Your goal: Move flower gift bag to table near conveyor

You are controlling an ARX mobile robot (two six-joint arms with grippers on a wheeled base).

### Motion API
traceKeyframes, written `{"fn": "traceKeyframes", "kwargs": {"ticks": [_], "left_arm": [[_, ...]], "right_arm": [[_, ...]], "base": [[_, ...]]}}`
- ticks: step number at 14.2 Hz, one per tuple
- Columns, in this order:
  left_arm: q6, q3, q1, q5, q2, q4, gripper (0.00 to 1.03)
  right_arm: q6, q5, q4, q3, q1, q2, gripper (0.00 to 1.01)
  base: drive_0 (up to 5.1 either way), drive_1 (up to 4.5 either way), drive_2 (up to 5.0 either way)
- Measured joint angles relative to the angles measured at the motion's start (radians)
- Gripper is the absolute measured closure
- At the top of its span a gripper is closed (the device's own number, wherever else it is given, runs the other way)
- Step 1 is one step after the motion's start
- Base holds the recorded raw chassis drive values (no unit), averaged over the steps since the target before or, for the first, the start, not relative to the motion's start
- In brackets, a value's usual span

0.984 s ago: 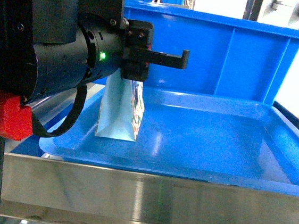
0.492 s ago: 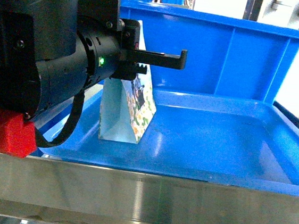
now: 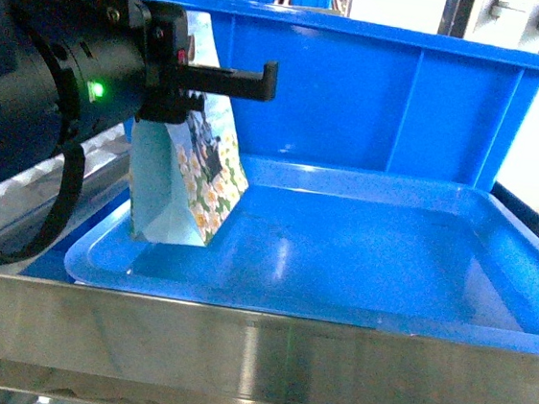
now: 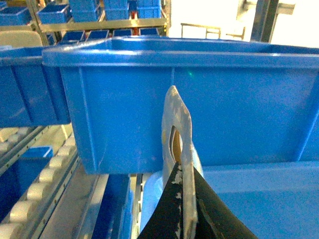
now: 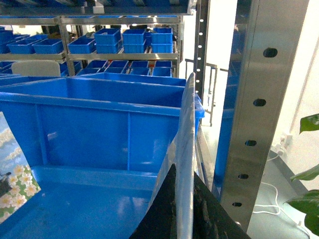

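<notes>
A big blue bin (image 3: pixel 386 99) stands beyond the left gripper (image 4: pixel 183 199), a shallow blue tray (image 3: pixel 360 260) beneath it. The gripper pinches the top edge of the flower bag (image 3: pixel 190 179), which hangs tilted over the tray's left end. The right gripper (image 5: pixel 184 209) pinches a clear plastic sheet (image 5: pixel 185 149).

1. A shiny blue tray (image 3: pixel 356 298) is sitting on the steel-framed conveyor (image 3: pixel 234 353)
2. A flower gift bag (image 3: pixel 186 188) is tilting over the tray's left end
3. A deep blue bin (image 3: pixel 405 101) is standing just behind the tray
</notes>
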State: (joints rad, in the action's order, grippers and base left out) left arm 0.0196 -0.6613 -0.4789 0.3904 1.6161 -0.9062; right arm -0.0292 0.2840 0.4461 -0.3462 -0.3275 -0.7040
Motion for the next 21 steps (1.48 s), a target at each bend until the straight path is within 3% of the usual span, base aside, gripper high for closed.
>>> {"fn": "traceKeyframes", "kwargs": {"ticks": [5,9,13,15,19,21], "left_arm": [[-0.036,0.041,0.002,-0.032,-0.117,-0.005,1.01],[-0.153,0.186,0.053,0.0,-0.288,-0.166,1.01],[-0.216,0.357,0.113,-0.007,-0.52,-0.162,1.01],[-0.215,0.436,0.164,-0.045,-0.687,-0.066,1.01],[-0.198,0.506,0.28,-0.148,-1.094,0.237,1.01],[-0.195,0.518,0.308,-0.179,-1.267,0.363,1.01]], "right_arm": [[0.0,0.0,0.0,0.0,0.0,0.0,0.98],[0.0,0.0,0.0,0.0,0.0,0.0,0.98],[0.0,0.0,0.0,0.0,0.0,0.0,0.98],[0.0,0.0,0.0,0.0,0.0,0.0,0.98],[0.0,0.0,0.0,0.0,0.0,0.0,0.98],[0.0,0.0,0.0,0.0,0.0,0.0,0.98]], "base": [[0.0,0.0,0.0],[0.0,0.0,0.0],[0.0,0.0,0.0],[0.0,0.0,0.0],[0.0,0.0,0.0],[0.0,0.0,0.0]]}}
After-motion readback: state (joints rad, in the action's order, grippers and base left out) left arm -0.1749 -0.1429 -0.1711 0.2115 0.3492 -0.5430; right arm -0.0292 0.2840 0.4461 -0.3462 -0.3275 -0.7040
